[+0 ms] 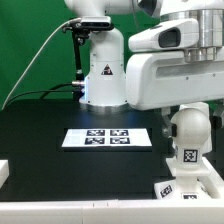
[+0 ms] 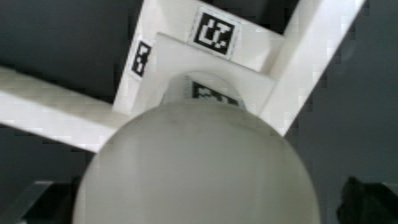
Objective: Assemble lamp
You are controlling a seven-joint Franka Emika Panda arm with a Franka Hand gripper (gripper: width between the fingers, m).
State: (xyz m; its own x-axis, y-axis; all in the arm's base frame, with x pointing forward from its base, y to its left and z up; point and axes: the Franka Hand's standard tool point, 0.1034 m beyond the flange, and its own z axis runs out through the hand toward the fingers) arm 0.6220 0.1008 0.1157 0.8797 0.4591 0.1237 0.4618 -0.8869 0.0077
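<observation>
exterior view: bulb (image 1: 190,135) upright on base (image 1: 186,186) at the exterior view's right, gripper (image 1: 188,106) just above, jaws hidden, so i cannot tell its state. wrist view: bulb's smooth head looks light, stiff, slippery; probably best gripped by its sides

Marker board (image 1: 106,138): lay flat near the table's middle, thin and white, with four black-and-white tags.
Table (image 1: 40,155): black and matte (a white strip ran along its near edge).
Backdrop (image 1: 30,45): plain green, behind the table.
Cable (image 1: 24,78): black, sagging across the backdrop towards the exterior view's left.
</observation>
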